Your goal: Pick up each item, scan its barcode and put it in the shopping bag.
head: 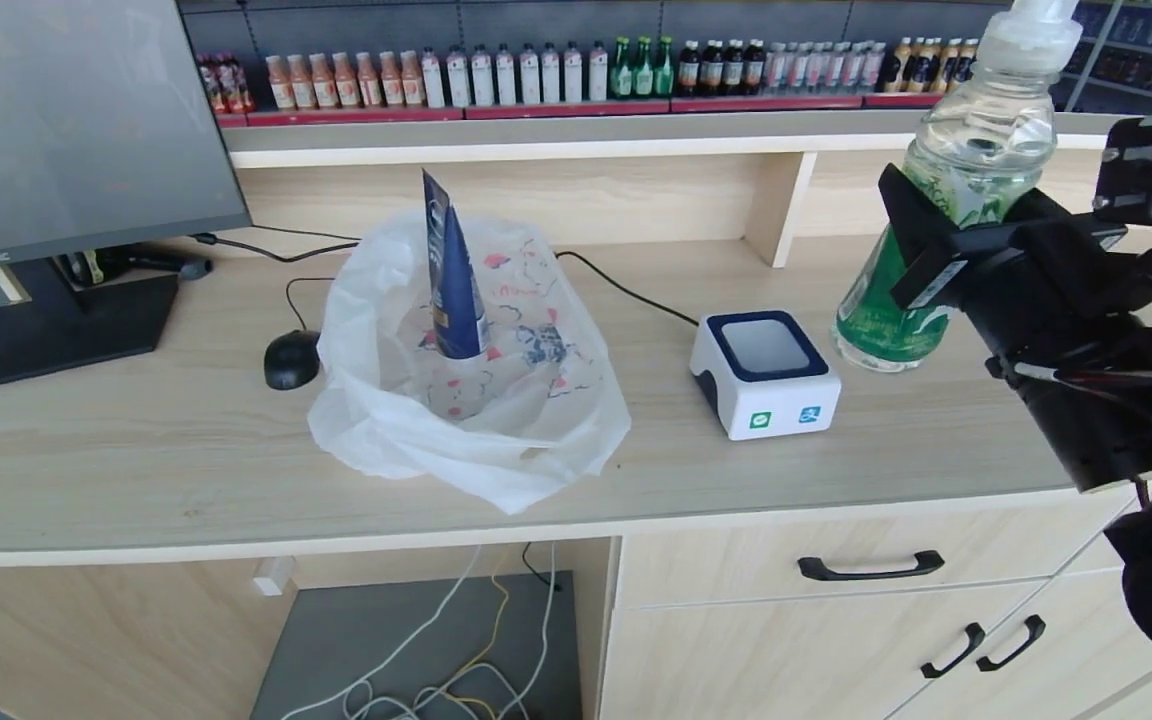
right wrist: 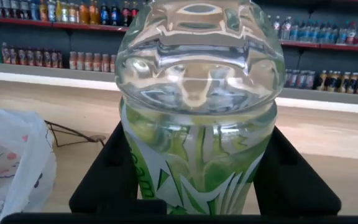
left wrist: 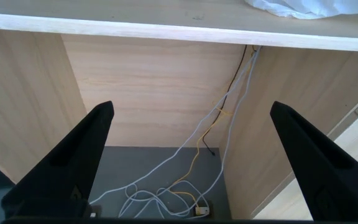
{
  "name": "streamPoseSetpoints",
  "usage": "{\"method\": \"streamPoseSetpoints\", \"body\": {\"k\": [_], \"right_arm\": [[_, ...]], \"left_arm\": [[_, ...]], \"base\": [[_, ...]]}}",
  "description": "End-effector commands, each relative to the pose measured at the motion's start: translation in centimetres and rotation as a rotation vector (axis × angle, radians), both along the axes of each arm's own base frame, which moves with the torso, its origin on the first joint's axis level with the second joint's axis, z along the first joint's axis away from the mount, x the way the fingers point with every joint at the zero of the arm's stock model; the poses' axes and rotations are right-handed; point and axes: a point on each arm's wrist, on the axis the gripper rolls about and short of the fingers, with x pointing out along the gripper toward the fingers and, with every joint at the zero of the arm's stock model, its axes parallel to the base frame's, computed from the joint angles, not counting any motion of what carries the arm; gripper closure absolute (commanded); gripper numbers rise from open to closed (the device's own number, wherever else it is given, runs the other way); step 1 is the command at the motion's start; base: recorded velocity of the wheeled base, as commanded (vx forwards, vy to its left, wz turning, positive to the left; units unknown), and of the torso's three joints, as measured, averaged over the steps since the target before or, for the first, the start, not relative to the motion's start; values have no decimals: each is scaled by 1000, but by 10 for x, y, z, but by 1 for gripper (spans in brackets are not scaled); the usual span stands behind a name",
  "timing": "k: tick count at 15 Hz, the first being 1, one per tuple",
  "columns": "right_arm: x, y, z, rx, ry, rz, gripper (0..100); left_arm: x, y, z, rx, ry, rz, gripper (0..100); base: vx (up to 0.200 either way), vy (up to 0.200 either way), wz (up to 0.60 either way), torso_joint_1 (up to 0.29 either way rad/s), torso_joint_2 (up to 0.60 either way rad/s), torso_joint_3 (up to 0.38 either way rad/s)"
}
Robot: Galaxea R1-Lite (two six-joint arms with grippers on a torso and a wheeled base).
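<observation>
Head view: right gripper (head: pixel 946 235) clamped around the bottle (head: pixel 981 140).
Bottle is slightly tilted, just right of the scanner (head: pixel 764 372), near the right end of the counter (head: pixel 136 450). Shopping bag (head: pixel 406 430) sits open left of the scanner, blue tube (head: pixel 456 290) upright inside. Left gripper (left wrist: pixel 191 155) hangs below the counter's front edge, fingers wide apart, empty.

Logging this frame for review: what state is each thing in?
clear bottle: upright, gripped.
right gripper: shut on the clear bottle.
left gripper: open, below the counter.
shopping bag: open, on the counter.
blue tube: upright inside the shopping bag.
barcode scanner: on the counter, window uncovered.
</observation>
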Motion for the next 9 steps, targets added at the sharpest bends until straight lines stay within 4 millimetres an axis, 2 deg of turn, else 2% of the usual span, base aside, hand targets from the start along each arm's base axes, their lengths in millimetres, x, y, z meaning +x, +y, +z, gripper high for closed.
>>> {"method": "streamPoseSetpoints", "body": {"k": [1,4,7,9], "right_arm": [[1,-3,5,-13,-22,-27,100],[-5,-3,22,-159,-29,-54,100],[7,5,45,-354,-62,3,100],[13,10,53,-485,-84,20,100]], "left_arm": [[0,0,0,-1,-1,1,0],[0,0,0,-1,-1,1,0],[0,0,0,-1,-1,1,0],[0,0,0,-1,-1,0,0]], "base": [[0,0,0,0,0,0],[0,0,0,0,0,0],[0,0,0,0,0,0],[0,0,0,0,0,0]]}}
